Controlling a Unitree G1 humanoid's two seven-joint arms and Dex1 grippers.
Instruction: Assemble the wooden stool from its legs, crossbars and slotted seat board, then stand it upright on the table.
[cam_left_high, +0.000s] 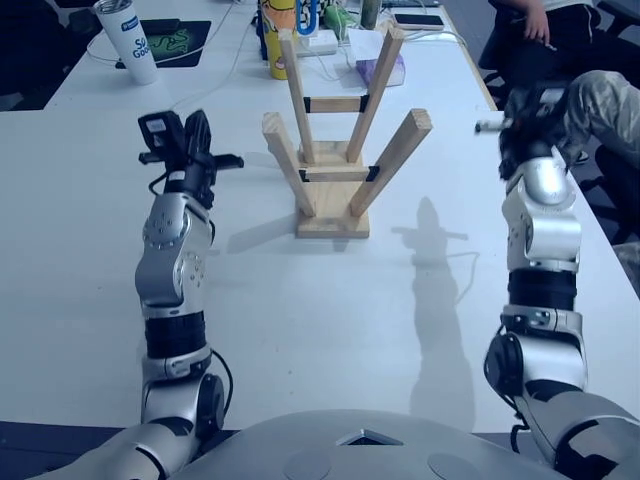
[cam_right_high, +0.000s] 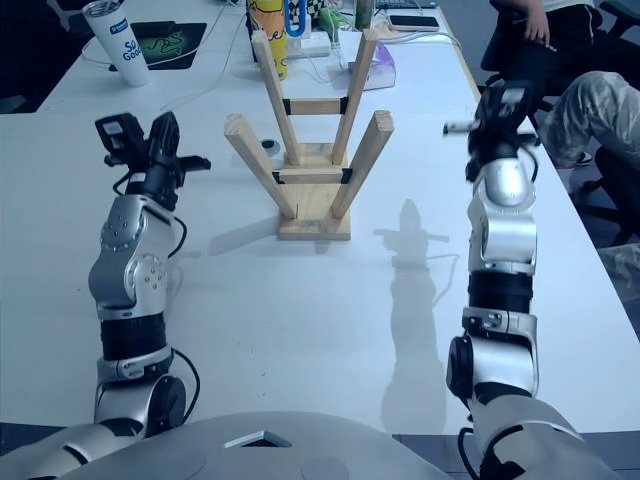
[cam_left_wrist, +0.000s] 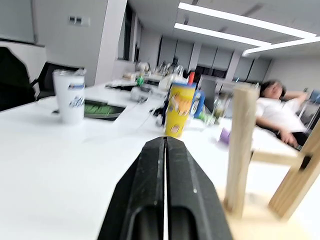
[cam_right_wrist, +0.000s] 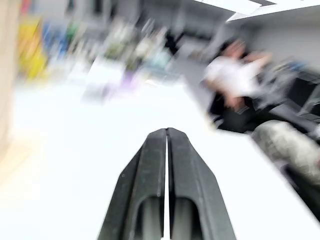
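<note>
The wooden stool (cam_left_high: 335, 150) rests upside down at the middle of the white table (cam_left_high: 320, 300), seat board flat on the surface, its legs slanting upward and joined by crossbars with black ends. My left gripper (cam_left_high: 197, 135) is raised to the left of the stool, apart from it, fingers (cam_left_wrist: 165, 190) pressed shut on nothing. My right gripper (cam_left_high: 527, 110) is raised to the right of the stool, well clear of it, fingers (cam_right_wrist: 166, 185) likewise shut and empty. One stool leg (cam_left_wrist: 240, 150) stands close by in the left wrist view.
Behind the stool stand a yellow cup (cam_left_high: 277, 35) and small clutter; a white tumbler (cam_left_high: 128, 38) and dark mat (cam_left_high: 175, 40) sit at back left. A seated person (cam_left_high: 590, 100) is beyond the table's right edge. Open table surface lies in front of the stool.
</note>
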